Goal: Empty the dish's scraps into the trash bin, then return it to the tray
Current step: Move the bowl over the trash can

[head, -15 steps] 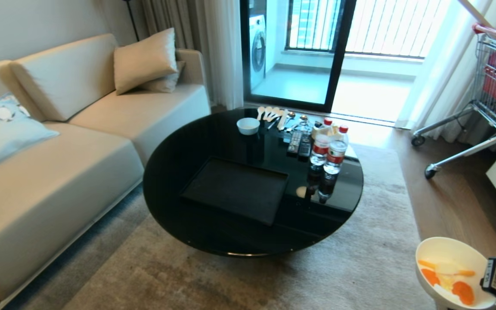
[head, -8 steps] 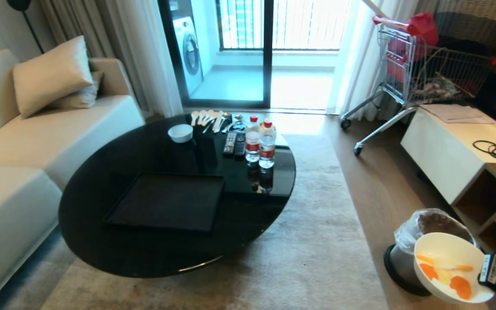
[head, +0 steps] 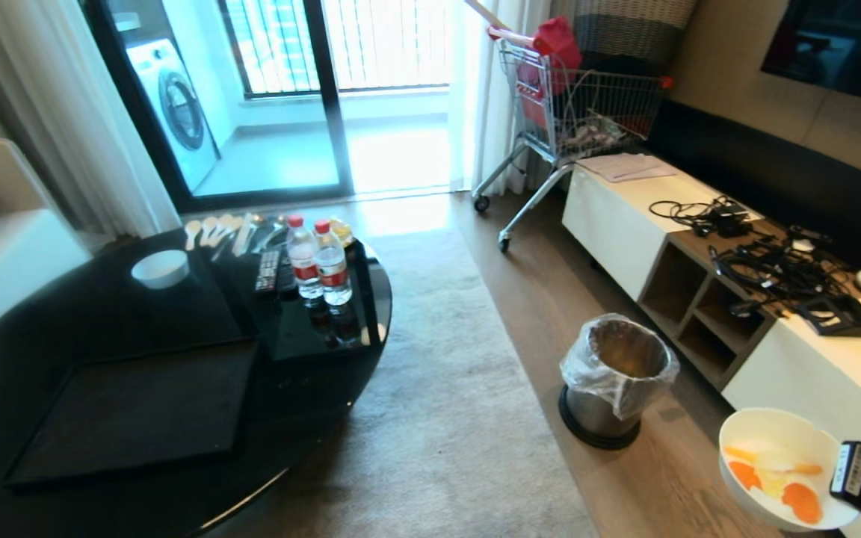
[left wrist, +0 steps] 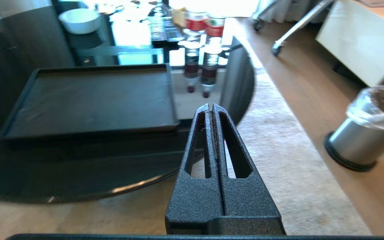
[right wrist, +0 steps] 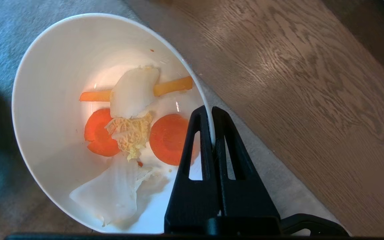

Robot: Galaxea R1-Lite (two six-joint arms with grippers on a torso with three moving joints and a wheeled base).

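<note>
Both right gripper point(right wrist: 211, 111) jaws pinched on the dish point(right wrist: 55, 100) rim

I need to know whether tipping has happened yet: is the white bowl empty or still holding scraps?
Still holding: orange carrot and pale cabbage scraps lie inside the deep white ceramic bowl.

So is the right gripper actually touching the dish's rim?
Touching. In the right wrist view the right gripper is shut on the rim of the dish, one finger inside the wall and one outside, with the scraps inside.
</note>
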